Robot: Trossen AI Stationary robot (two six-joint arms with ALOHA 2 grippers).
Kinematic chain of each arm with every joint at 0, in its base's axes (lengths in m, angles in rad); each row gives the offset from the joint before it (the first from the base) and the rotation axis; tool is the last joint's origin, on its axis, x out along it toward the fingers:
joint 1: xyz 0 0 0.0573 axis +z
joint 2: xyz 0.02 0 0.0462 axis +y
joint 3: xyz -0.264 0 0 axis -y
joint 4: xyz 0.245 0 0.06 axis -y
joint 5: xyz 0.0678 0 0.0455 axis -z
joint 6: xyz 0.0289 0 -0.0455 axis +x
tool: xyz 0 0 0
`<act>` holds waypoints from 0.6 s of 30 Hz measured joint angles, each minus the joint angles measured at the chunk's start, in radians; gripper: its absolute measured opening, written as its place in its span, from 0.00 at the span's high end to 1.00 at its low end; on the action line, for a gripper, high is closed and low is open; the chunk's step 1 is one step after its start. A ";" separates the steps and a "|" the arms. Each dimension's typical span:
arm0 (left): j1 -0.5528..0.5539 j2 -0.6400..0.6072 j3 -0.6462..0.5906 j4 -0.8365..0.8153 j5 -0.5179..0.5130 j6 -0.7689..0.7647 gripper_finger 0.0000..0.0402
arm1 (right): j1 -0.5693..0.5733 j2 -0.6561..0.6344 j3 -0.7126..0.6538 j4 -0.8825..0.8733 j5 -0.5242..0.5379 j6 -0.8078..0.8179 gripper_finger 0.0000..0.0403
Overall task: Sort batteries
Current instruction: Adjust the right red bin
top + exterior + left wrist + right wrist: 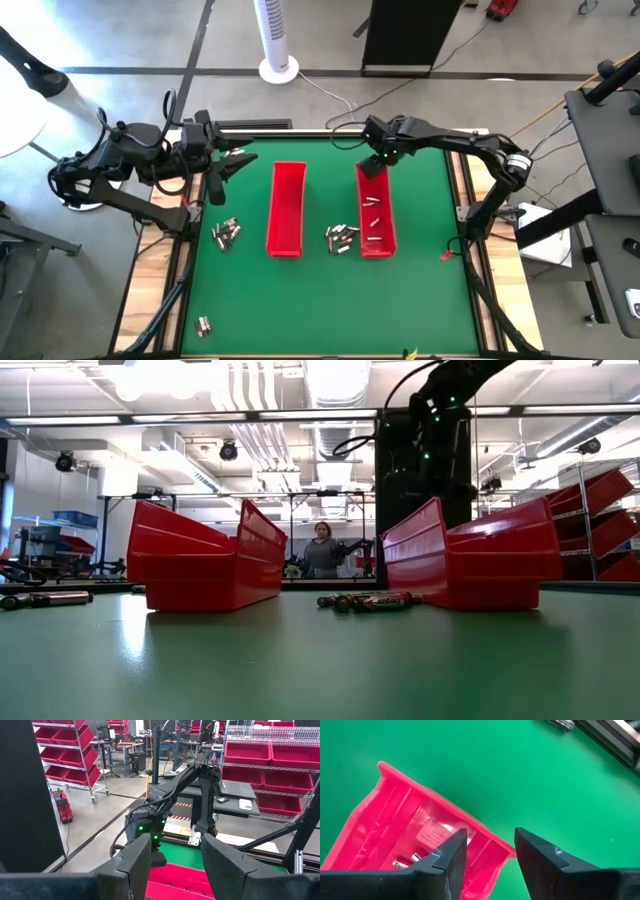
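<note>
Over the green bench top (320, 300), seen from above, two long red plastic trays lay side by side near the middle: the left red tray (286, 208) and the right red tray (376, 208). The right gripper (378, 160) hung above the far end of the right tray, while the left gripper (232, 166) waited near the far-left corner, its fingers spread apart. Small silvery-grey metal batteries were scattered in several places: a cluster (225, 234) left of the left tray, a second cluster (342, 238) between the trays at their near ends, a pair (203, 325) close to the near-left corner, and a few (374, 212) inside the right tray.

From table height, both trays stood on the mat, the left one (200, 555) and the right one (475, 555), with several batteries (365, 601) lying just beside the right tray's base and others (45, 599) at the left edge. A person (322, 550) stood far behind the bench.

Through the left wrist camera, the left gripper's (175, 865) dark fingers stood wide, with the right arm (170, 805) beyond them above a red tray (182, 880).

Through the right wrist camera, the right gripper (490, 855) was parted and holding nothing, directly above the tray's end wall (485, 832); batteries (407, 861) lay inside it.
</note>
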 joint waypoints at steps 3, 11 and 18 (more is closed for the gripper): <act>0.000 0.000 0.000 0.000 0.000 0.000 0.61 | 0.000 0.000 0.000 -0.015 0.000 0.002 0.60; -0.002 0.000 0.000 0.000 0.000 -0.004 0.61 | 0.000 -0.001 -0.001 -0.031 0.047 0.033 0.62; -0.002 0.000 0.000 0.000 0.000 -0.004 0.61 | 0.000 -0.004 -0.001 -0.033 0.053 0.034 0.61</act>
